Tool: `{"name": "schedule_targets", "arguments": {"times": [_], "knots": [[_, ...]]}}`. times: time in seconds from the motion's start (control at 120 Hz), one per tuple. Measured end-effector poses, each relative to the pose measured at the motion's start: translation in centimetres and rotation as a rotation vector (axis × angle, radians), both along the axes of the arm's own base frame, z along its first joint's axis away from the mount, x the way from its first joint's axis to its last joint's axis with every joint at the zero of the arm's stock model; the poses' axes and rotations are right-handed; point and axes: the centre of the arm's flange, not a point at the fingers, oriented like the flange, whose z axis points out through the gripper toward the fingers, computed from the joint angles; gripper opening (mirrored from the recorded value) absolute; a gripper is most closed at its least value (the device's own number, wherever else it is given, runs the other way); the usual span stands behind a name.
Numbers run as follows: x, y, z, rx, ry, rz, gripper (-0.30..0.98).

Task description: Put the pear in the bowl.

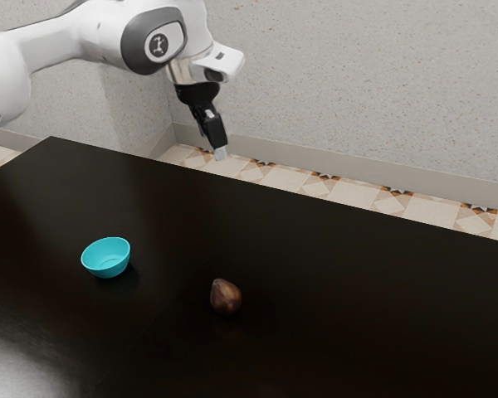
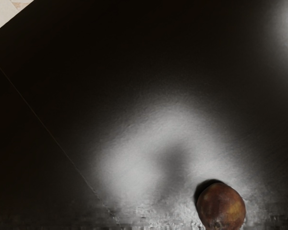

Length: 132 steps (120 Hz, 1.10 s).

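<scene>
Pear (image 1: 226, 298) on the bench (image 1: 315, 249), outside the bowl (image 1: 107, 269)

My end effector (image 1: 220, 153) hangs raised, apart from the pear; I cannot tell whether it is open or closed. On the exterior view's clock face, the brown pear lies toward four o'clock from the turquoise bowl.

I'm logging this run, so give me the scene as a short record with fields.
pear: brown, on the table, outside the bowl
bowl: turquoise, upright, on the table
table: dark, glossy
pear relative to bowl: apart, toward the exterior view's right
gripper: raised in the air, touching neither pear nor bowl
floor: patterned tiles beyond the table
task status: pear not yet in the bowl
</scene>
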Motion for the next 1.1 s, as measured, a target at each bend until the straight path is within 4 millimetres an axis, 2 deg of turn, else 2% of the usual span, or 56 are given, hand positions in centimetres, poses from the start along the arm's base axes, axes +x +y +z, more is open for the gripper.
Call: {"name": "schedule_targets", "arguments": {"times": [0.075, 0.233, 0.417, 0.617, 0.758, 0.933, 1.1], "knots": [[-0.1, 0.3, -0.9, 0.015, 0.036, -0.009, 0.68], [-0.5, 0.9, -7.1, 0.028, 0.179, -0.020, 0.68], [-3.5, 0.6, -13.8, -0.025, 0.345, -0.012, 0.68], [-6.1, 0.7, -20.2, -0.126, 0.410, 0.047, 0.69], [-6.7, 0.4, -23.3, -0.194, 0.415, 0.090, 0.69], [-5.6, 1.2, -26.3, -0.235, 0.407, 0.129, 0.69], [-4.8, 0.8, -29.0, -0.249, 0.394, 0.137, 0.69]]}}
